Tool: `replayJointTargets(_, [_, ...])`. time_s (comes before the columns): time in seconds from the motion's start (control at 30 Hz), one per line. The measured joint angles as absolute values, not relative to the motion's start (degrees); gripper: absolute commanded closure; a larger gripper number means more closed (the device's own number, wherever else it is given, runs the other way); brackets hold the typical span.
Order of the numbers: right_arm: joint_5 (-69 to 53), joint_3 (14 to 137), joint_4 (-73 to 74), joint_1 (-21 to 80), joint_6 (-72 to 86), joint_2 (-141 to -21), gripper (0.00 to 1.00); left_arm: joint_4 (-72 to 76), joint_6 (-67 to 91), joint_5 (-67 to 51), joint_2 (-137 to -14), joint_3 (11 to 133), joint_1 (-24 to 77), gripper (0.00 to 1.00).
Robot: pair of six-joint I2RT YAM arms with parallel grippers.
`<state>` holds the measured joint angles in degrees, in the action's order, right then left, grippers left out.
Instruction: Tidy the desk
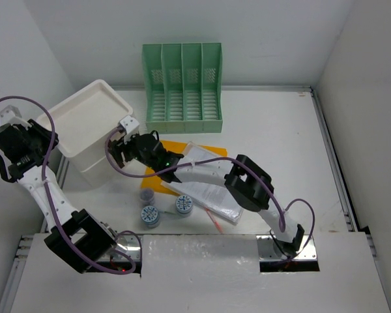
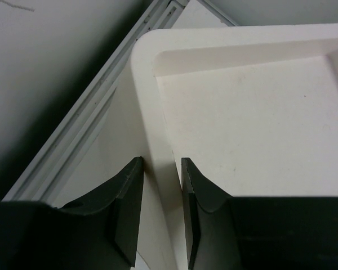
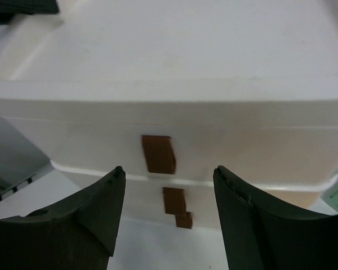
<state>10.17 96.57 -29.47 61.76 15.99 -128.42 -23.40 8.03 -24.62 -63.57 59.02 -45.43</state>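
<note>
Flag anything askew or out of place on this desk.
Papers and an orange folder lie fanned loose at centre, and the white drawer box sits skewed to the desk rails.

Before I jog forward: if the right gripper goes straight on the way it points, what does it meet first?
The right gripper would meet the box front first, about at the brown patch between its open jaws. Nothing shows in between, though the gap is hard to judge.
</note>
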Motion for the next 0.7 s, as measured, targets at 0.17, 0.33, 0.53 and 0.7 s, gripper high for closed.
replayJointTargets(0.17, [9.5,100.6,-29.5,62.7,16.0,-129.6,0.40,-23.0,8.2,-24.6,-63.4,58.7,-45.5,1.00])
replayJointTargets(0.33, [10.4,104.3,-28.3,62.8,16.4,-132.5,0.47,-22.0,8.7,-24.6,-63.3,58.2,-45.5,1.00])
replayJointTargets(0.53, [12.0,105.3,-26.2,62.8,16.5,-134.7,0.54,-21.6,9.1,-24.6,-63.3,58.1,-45.5,1.00])
replayJointTargets(0.7, [13.2,105.9,-25.6,62.8,16.3,-135.0,0.69,-21.4,9.1,-24.6,-63.3,58.0,-45.5,1.00])
